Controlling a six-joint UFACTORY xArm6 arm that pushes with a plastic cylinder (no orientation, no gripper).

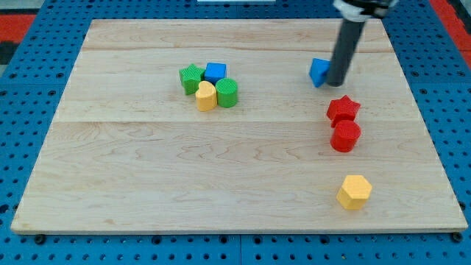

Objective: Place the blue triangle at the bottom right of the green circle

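Note:
The blue triangle (319,72) lies in the upper right part of the wooden board (147,184). My tip (336,83) rests right against its right side. The green circle (227,93) sits left of centre in a tight cluster, well to the left of the triangle. It touches a yellow heart-shaped block (206,96) on its left, with a blue cube (215,72) just above and a green star (191,78) at the cluster's upper left.
A red star (343,109) and a red cylinder (345,136) stand below my tip on the view's right. A yellow hexagon (355,192) lies near the bottom right. The board lies on a blue perforated surface (29,88).

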